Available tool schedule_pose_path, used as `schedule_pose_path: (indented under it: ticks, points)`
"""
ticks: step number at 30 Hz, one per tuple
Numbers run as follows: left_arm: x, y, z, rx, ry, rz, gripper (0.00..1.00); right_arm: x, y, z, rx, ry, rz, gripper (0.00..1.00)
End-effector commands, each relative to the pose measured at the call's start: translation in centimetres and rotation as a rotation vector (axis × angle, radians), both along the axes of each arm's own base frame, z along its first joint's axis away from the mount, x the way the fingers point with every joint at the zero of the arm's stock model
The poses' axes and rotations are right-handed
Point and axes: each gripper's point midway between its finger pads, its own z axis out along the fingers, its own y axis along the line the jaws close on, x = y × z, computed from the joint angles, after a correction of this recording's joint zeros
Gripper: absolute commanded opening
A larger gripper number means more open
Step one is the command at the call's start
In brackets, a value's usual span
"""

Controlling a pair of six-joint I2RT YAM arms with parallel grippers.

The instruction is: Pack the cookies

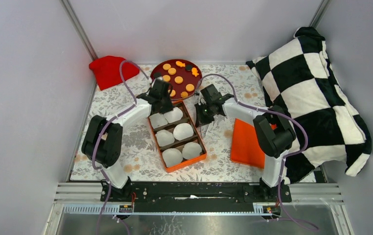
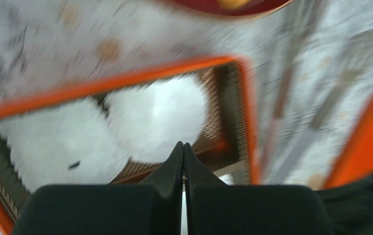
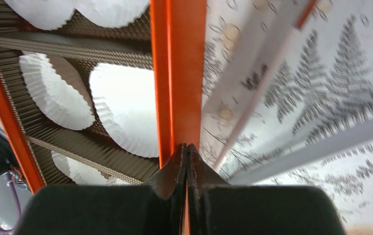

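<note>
I hold the left gripper (image 1: 161, 92) over the box's (image 1: 202, 142) far liners (image 1: 174, 115) and the right gripper (image 1: 205, 110) above its wall, both jaws pressed together and empty, since the cookies (image 1: 178, 80) all lie on the plate (image 1: 200, 81) beyond

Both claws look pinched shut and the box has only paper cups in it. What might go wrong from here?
1. The right gripper sits shut right at the orange box wall; a nudge could shove the box and upset the white paper liners.
2. The left gripper is shut above the liners; the cookies on the dark red plate are small and flat, so a grasp may slip.
</note>
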Motion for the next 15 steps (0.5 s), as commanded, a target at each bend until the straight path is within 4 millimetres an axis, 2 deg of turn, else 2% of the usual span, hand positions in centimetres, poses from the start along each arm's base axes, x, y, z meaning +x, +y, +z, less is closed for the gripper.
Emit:
schedule_pose_path:
  ticks: [1,4,6,10,15]
  points:
    - [-4.4,2.0,-4.6,0.071,0.136,0.055,0.00,0.1,3.4,1.6,0.087,0.024,0.058,0.00]
    - [-5.8,2.1,-5.1,0.107,0.160,0.049,0.00,-1.3,4.6,1.2,0.095,0.051,0.096,0.00]
    - [-5.9,2.4,-5.7,0.132,0.171,0.060,0.00,-2.3,5.3,0.9,0.096,0.065,0.115,0.00]
    - [-5.0,2.3,-6.7,0.159,0.188,0.060,0.00,-4.8,6.2,0.8,0.107,0.086,0.142,0.00]
    - [-3.3,1.4,-7.2,0.168,0.192,0.040,0.00,-8.5,6.0,1.0,0.096,0.101,0.189,0.00]
